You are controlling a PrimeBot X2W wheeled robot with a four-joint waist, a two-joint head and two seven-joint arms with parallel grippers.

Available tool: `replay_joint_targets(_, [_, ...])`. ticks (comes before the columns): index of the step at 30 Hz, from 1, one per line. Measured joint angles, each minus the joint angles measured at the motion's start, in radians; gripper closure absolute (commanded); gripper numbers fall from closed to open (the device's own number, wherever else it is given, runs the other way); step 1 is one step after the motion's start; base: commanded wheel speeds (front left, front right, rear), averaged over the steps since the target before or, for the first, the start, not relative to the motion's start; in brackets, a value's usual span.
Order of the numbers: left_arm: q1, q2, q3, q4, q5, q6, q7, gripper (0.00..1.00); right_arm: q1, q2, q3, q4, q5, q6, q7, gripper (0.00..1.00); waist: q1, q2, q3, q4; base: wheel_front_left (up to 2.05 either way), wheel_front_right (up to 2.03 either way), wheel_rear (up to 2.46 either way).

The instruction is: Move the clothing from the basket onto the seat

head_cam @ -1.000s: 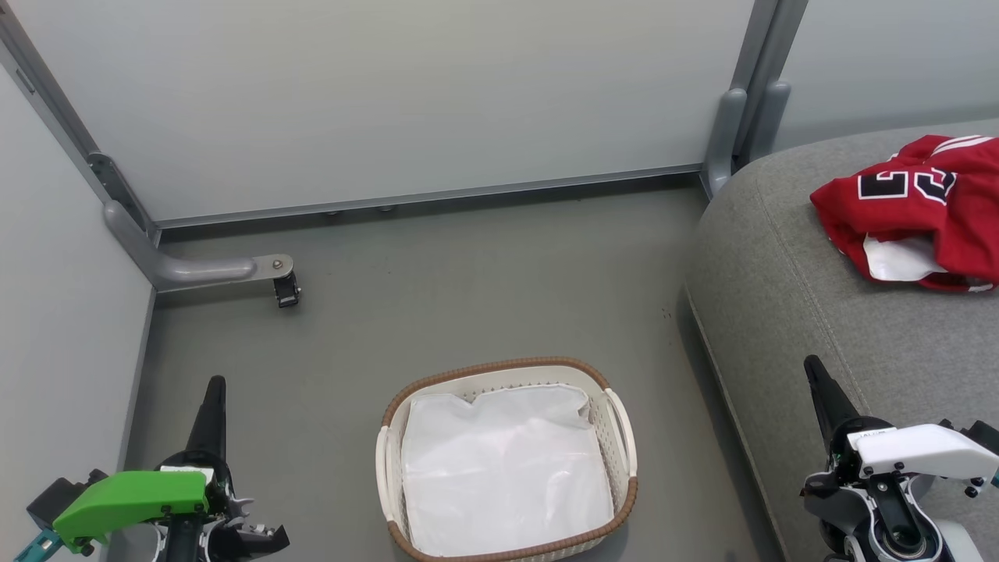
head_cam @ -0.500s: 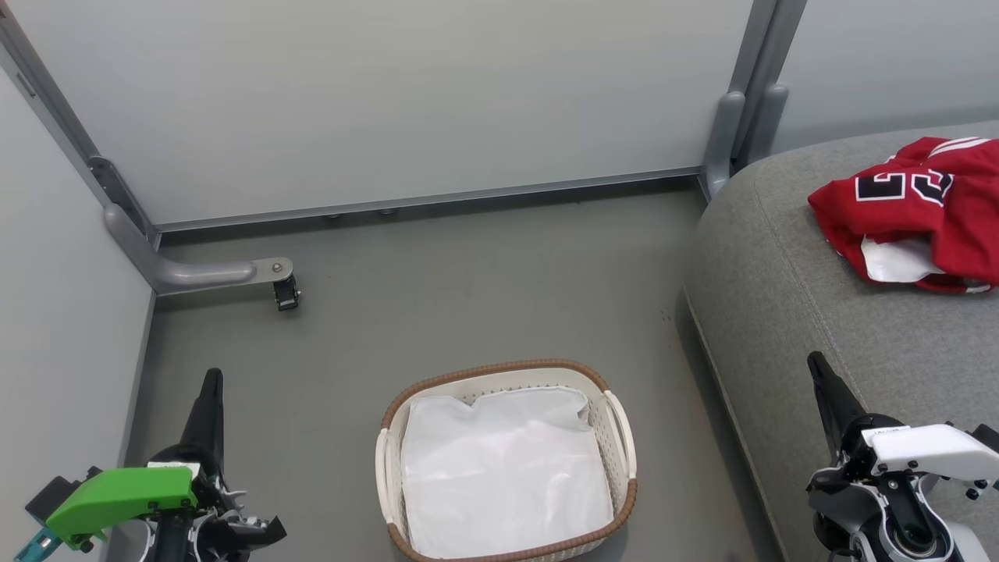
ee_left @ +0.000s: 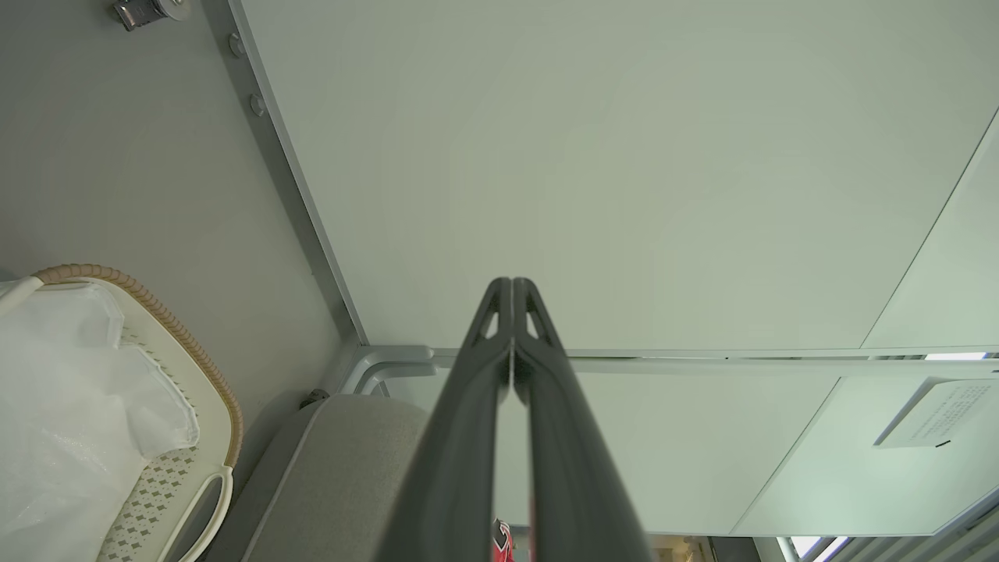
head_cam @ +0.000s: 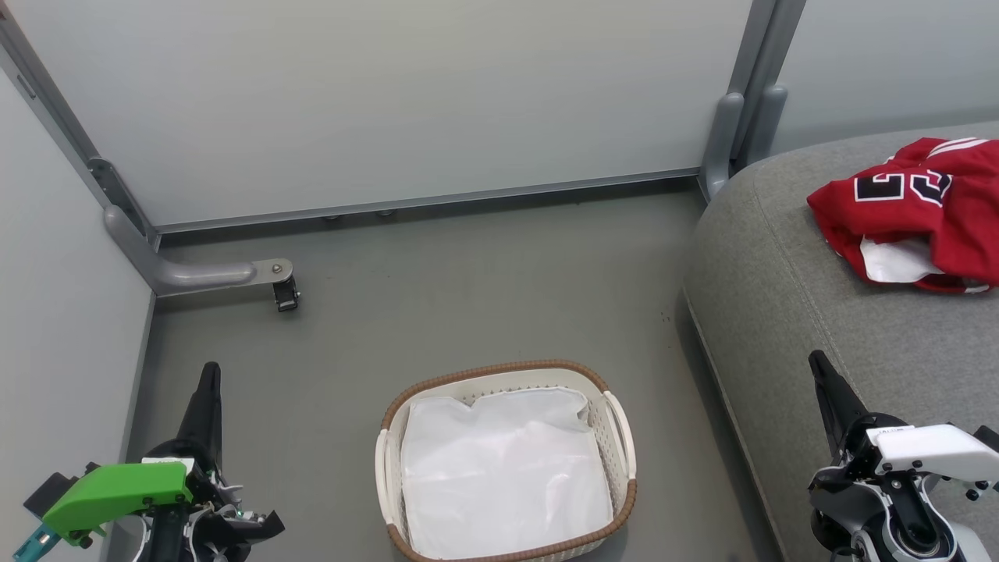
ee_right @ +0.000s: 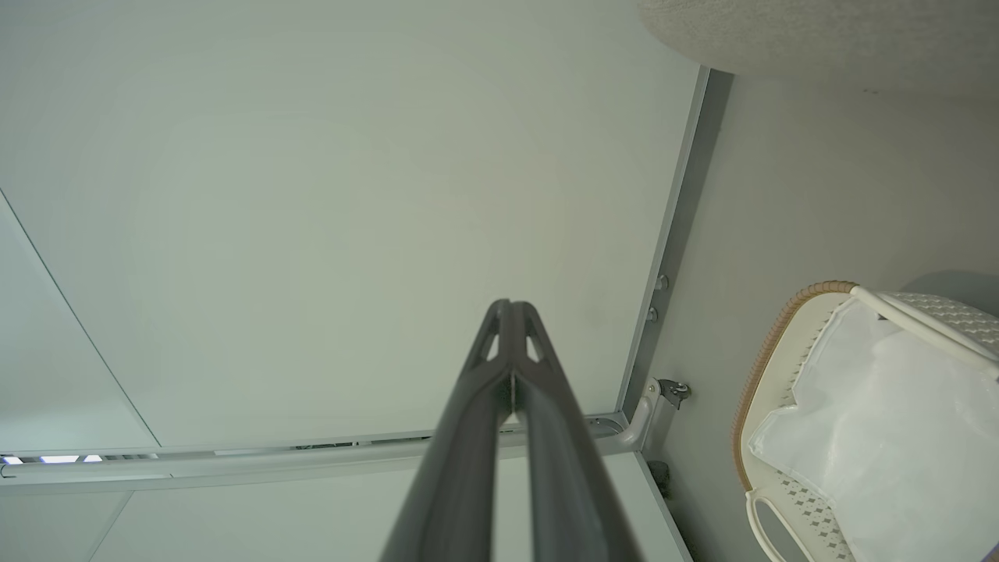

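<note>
Slightly higher in the head view than a second ago: left hand [head_cam: 209, 373] and right hand [head_cam: 818, 361], each with long dark fingers pressed together on nothing. Unmoved: crumpled red clothing with black white-edged numbers [head_cam: 936, 222], lying on the large grey fabric seat [head_cam: 780, 312], well apart from the oval off-white perforated basket with brown woven rim [head_cam: 499, 367]. Inside that, a plain white sheet [head_cam: 503, 468]; underneath, grey floor [head_cam: 437, 281].

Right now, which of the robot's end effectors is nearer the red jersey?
Right. The right end effector is over the seat, short of the jersey; the left end effector is beyond the basket.
</note>
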Motion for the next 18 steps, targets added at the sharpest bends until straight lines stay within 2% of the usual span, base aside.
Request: replay_joint_targets(18, [0.000,0.000,0.001,0.000,0.000,0.000,0.001,1.00,0.000,0.000,0.000,0.000,0.000,0.000,0.000,1.00,0.0000,0.0000,0.000,0.000,0.00,0.00,0.00])
